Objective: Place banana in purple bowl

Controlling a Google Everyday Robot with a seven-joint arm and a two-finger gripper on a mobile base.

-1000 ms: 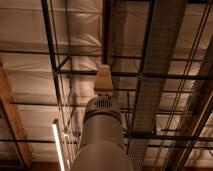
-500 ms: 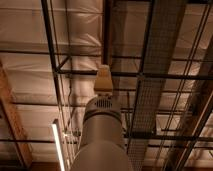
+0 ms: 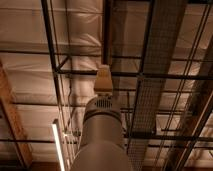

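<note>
The camera view points up at a ceiling. The banana and the purple bowl are both out of view. My grey arm rises from the bottom edge through the middle of the view. It ends in a pale beige piece, the gripper, seen from behind against the ceiling beams. Nothing shows in or near it.
Dark metal beams and a wire cable tray cross a pale ceiling. A lit tube lamp hangs at the lower left. A wooden beam runs along the left edge. No table or floor shows.
</note>
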